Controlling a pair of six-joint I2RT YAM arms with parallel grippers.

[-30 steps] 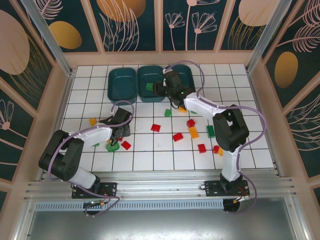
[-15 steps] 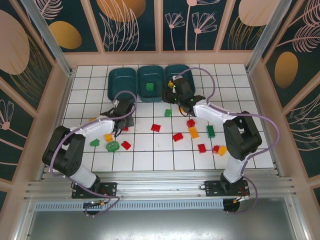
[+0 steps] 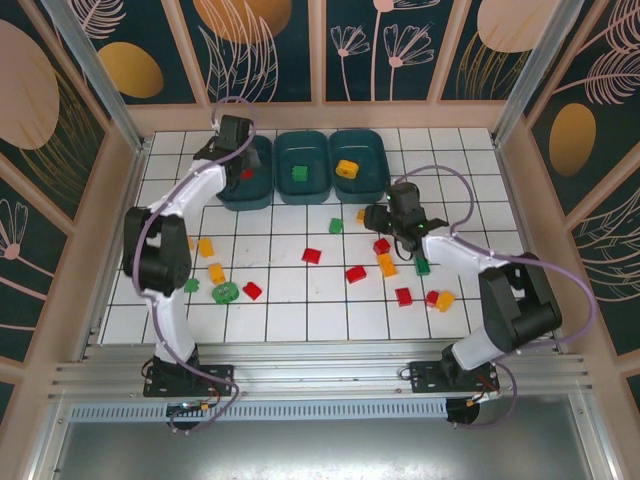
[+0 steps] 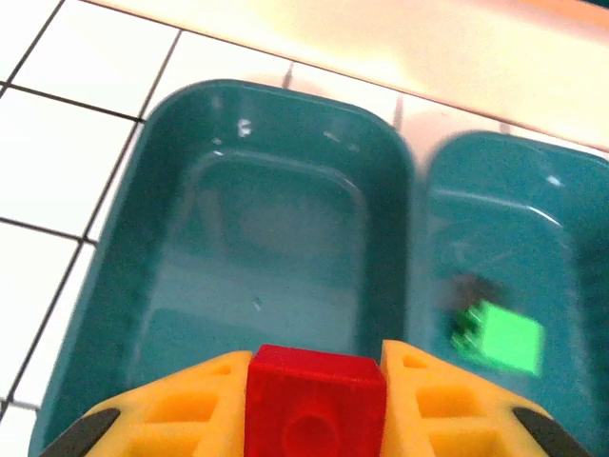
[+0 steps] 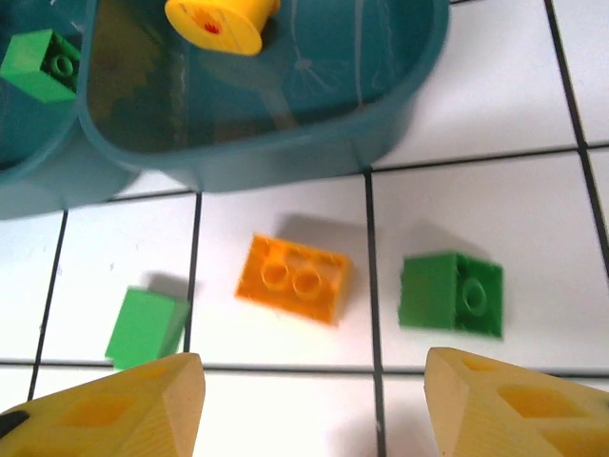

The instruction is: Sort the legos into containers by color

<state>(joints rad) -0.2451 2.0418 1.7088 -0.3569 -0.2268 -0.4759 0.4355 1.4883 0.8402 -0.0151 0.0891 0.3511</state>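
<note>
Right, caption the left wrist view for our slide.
Left gripper holds a red lego over a teal tub; a green lego sits in the neighbouring tub.

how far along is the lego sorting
Early. Done: one green brick in the middle tub, one yellow piece in the right tub. In hand: the left gripper holds a red brick over the empty left tub. Left: the loose bricks; the right gripper hangs open over them.
</note>
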